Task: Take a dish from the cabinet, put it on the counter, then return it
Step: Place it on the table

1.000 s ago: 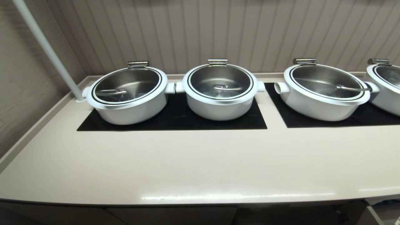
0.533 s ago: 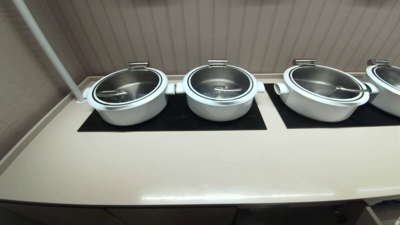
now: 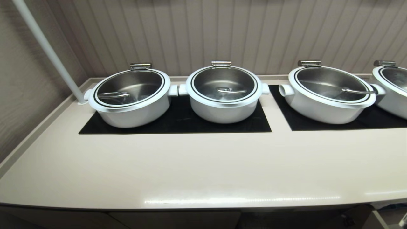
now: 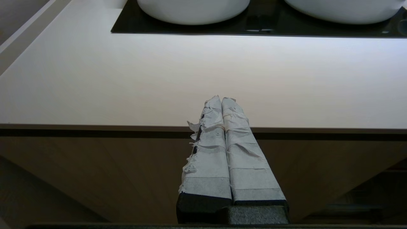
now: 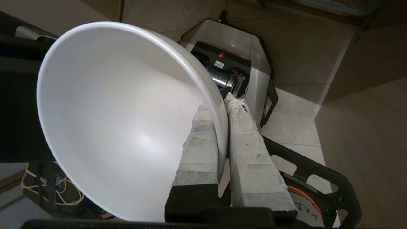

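Nothing moved; right hand [image 5: 222,105] pinches dish [image 5: 120,121] rim

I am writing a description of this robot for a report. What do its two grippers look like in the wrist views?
Both look alike. The left gripper has two long, flat fingers that taper toward the tips, wrapped in wrinkled, fraying white tape over a black body. The right gripper has the same white-taped fingers on black bases, with small dark marks on the tape. No cables or printed markings show on either gripper.
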Robot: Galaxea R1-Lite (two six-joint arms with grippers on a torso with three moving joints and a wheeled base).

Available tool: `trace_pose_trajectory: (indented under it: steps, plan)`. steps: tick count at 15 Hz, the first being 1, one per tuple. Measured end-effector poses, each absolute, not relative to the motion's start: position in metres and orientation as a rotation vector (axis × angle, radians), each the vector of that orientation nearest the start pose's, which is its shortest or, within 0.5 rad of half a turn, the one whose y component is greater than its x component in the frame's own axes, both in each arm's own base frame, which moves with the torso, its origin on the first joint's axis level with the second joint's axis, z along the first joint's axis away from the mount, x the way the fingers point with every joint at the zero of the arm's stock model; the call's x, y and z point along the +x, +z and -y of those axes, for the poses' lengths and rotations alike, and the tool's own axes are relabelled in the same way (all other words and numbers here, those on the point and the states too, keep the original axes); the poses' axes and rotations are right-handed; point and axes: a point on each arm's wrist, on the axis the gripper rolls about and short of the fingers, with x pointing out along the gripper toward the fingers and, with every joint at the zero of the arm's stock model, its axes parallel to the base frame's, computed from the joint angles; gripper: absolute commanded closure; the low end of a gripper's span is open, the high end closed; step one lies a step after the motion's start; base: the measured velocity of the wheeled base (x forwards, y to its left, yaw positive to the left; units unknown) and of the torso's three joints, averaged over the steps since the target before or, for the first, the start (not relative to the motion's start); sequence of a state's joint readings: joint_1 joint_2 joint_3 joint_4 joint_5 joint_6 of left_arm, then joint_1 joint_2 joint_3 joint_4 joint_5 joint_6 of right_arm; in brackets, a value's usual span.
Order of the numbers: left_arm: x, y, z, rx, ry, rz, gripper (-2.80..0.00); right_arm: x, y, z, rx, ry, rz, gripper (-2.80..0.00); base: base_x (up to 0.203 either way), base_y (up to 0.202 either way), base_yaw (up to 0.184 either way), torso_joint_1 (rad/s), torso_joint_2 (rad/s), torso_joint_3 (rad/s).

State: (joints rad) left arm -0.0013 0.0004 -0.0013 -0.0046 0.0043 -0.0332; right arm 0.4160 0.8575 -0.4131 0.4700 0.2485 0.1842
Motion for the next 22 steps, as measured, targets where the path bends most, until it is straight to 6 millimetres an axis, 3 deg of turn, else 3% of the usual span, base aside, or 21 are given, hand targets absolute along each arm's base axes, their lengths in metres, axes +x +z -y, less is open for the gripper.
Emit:
trace_pose_trajectory:
  steps: [4, 9, 15, 22]
  plan:
    - [-0.023, 0.076, 0.000, -0.033, 0.003, 0.006, 0.00, 0.062, 0.145, -0.032, 0.075, 0.491, -0.992, 0.00, 0.000, 0.000, 0.000, 0.000, 0.00, 0.000]
    - [-0.023, 0.076, 0.000, -0.033, 0.003, 0.006, 0.00, 0.095, 0.170, -0.046, 0.114, 0.442, -0.993, 0.00, 0.000, 0.000, 0.000, 0.000, 0.00, 0.000]
    - [-0.023, 0.076, 0.000, -0.033, 0.002, 0.006, 0.00, 0.133, 0.176, -0.061, 0.112, 0.326, -1.015, 0.00, 0.000, 0.000, 0.000, 0.000, 0.00, 0.000]
    - [-0.023, 0.076, 0.000, -0.033, 0.003, 0.006, 0.00, 0.187, 0.194, -0.084, 0.411, 0.193, -0.991, 0.00, 0.000, 0.000, 0.000, 0.000, 0.00, 0.000]
